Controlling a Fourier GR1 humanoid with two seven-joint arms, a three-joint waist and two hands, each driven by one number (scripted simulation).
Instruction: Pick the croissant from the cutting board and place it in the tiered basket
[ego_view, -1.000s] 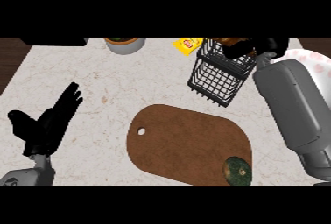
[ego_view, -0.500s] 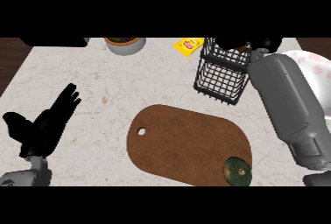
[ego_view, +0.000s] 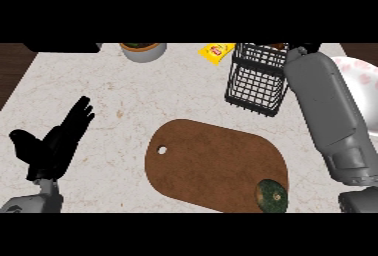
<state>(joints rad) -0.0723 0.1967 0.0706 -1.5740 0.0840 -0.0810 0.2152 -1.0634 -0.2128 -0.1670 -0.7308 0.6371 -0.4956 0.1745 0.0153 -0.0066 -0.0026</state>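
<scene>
Plainly no croissant on the board (ego_view: 214, 160): only a round dark-green fruit (ego_view: 272, 196) near its close right corner, well apart from both hands. May be the brown scrap (ego_view: 278, 46) at the far rim of the basket (ego_view: 257, 85), just beside the right hand (ego_view: 303, 48), but too small and too hidden to say for sure.

Right forearm (ego_view: 325, 105) stretches along the basket's right side, with the hand mostly hidden at the far end. Cannot tell its state, nor whether anything sits in it.

Left hand (ego_view: 55, 145) rests near the left edge, fingers (ego_view: 80, 112) straight, slightly spread and pointing away, thumb out to the side, holding nothing. Nothing within reach of those fingertips but bare counter; board off to their right, basket farther right and beyond.

As to handling, likely very light, soft and flaky, crushed easily and prone to shedding crumbs; not slippery. Best taken across the thick middle, thumb on one flank and fingers on the other, not by the thin brittle horns. If already over the basket, calls for a low, gentle release onto a tier, clear of the wire rim.
</scene>
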